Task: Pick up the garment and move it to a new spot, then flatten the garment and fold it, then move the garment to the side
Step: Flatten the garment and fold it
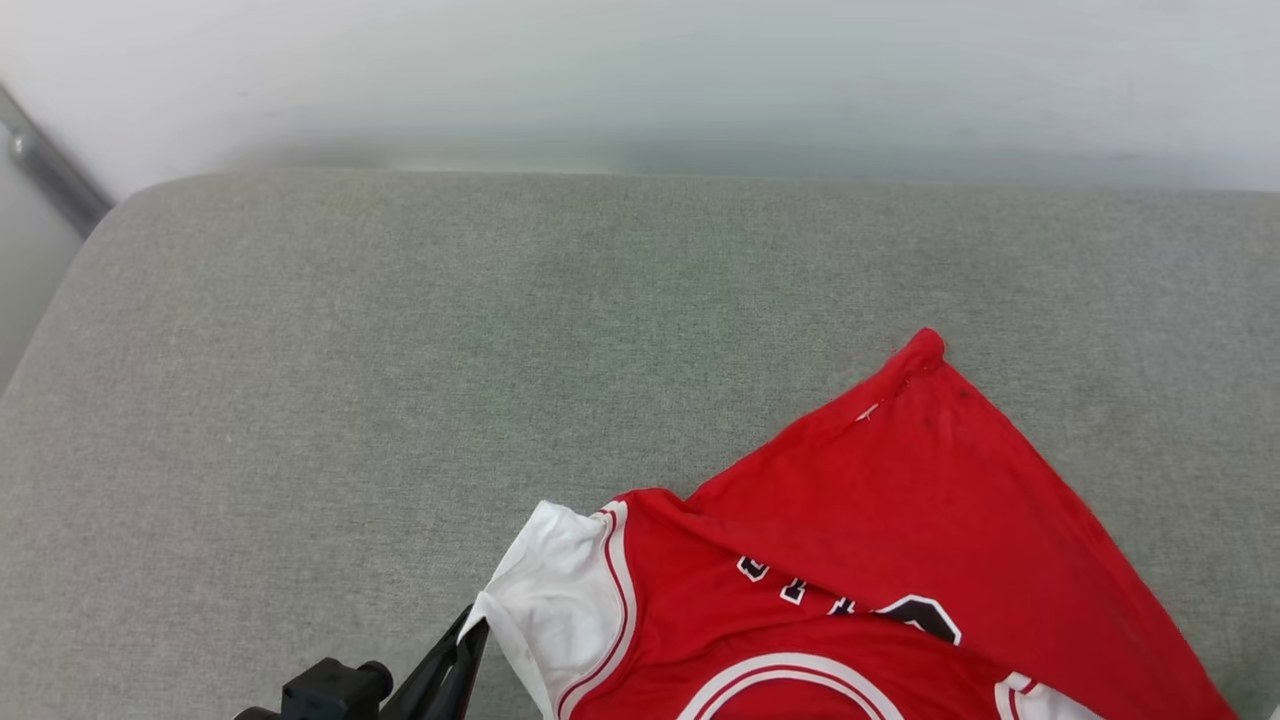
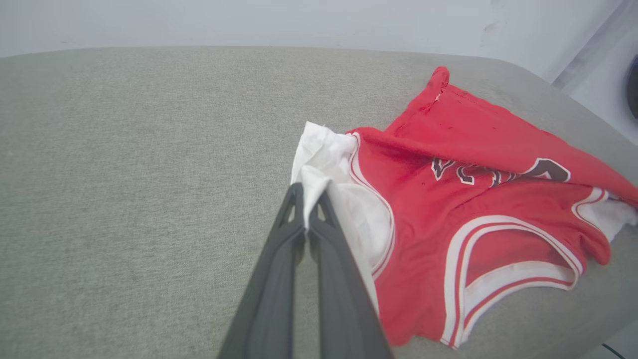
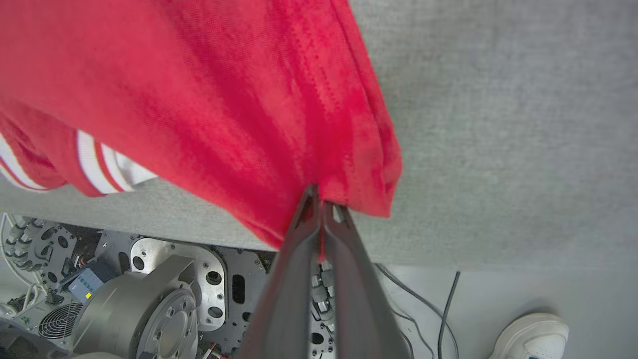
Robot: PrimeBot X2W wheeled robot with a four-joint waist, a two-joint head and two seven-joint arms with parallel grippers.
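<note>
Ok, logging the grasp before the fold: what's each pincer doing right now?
Left pincer: shut on the shirt's white sleeve.
Right pincer: shut on the shirt's red edge.

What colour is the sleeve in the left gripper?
The sleeve is white; the left wrist view shows it best.

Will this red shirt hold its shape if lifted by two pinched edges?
Likely floppy: the shirt already folds over itself on the cushion. Probably light: the left tool and right tool each hold it by a thin pinch. Expect sagging between them.

Red garment, white sleeves, grey-green cushion
</note>
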